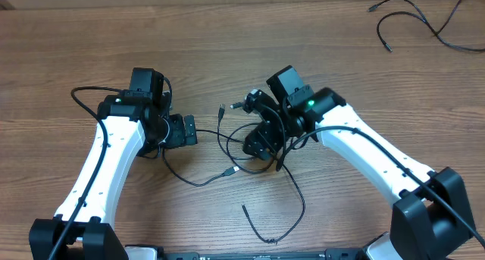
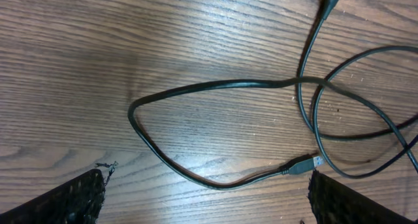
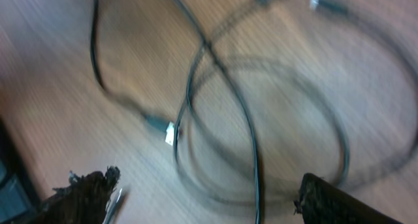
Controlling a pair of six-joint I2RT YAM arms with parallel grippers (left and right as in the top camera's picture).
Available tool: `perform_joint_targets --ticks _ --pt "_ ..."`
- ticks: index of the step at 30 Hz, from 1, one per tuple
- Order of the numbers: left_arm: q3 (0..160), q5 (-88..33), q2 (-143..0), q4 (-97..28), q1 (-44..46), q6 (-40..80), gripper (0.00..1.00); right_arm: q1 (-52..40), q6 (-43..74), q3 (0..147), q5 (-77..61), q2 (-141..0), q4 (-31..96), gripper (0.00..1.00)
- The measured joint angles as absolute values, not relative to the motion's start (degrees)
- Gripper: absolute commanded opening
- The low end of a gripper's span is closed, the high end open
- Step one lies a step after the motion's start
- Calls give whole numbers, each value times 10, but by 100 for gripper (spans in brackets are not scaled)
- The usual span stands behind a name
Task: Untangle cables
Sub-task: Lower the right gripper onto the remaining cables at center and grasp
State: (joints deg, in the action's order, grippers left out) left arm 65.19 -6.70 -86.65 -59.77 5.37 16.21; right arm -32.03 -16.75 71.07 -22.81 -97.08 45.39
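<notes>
- The left pincer [image 2: 206,185] is spread wide. Its two dark fingers [image 2: 72,198] sit at the lower corners of the left wrist view, and nothing is pinched between them.
- Just ahead of the left pincer, a thin black cable forms a long flat loop [image 2: 196,93] on the wooden table [image 2: 65,54]. The loop lies clear of both fingers.
- The loop ends in a silver-tipped plug [image 2: 308,163], which rests on the table just ahead of one finger. It does not touch that finger.
- Beyond the plug, further strands cross one another and run out of the wrist view.
- The right pincer [image 3: 209,181] is also spread, with its fingers [image 3: 85,194] well apart and nothing gripped. The right wrist view is blurred.
- Below the right pincer lie the tangled cables [image 1: 236,148], in overlapping rings with the same light-tipped plug [image 3: 166,131] near one finger. There is no contact with the strands.
- In the overhead view the tangle lies between the two pincers, closer to the right one.
- A single loose strand [image 1: 292,207] trails from the tangle away from both pincers, toward the arm bases.
- Well beyond the right pincer, at the far corner of the table, the separate cables [image 1: 413,21] lie apart from the tangle.
</notes>
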Motion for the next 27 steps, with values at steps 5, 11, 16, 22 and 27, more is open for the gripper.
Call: perform_joint_targets --ticks 5,11,16,22,27 --pt "652 -67 -867 -598 54 162 100 -324 -179 666 -264 -971 329 86" --pt "652 -67 -867 -598 54 162 99 -324 -183 625 -298 -971 241 88" --pt "652 -67 -867 -598 54 162 100 -328 -183 607 -312 -978 197 88" --pt "652 -67 -867 -598 54 162 99 -349 -183 604 -318 -1019 163 85" --pt "652 -67 -867 -598 54 162 99 -361 -184 603 -321 -1052 132 83"
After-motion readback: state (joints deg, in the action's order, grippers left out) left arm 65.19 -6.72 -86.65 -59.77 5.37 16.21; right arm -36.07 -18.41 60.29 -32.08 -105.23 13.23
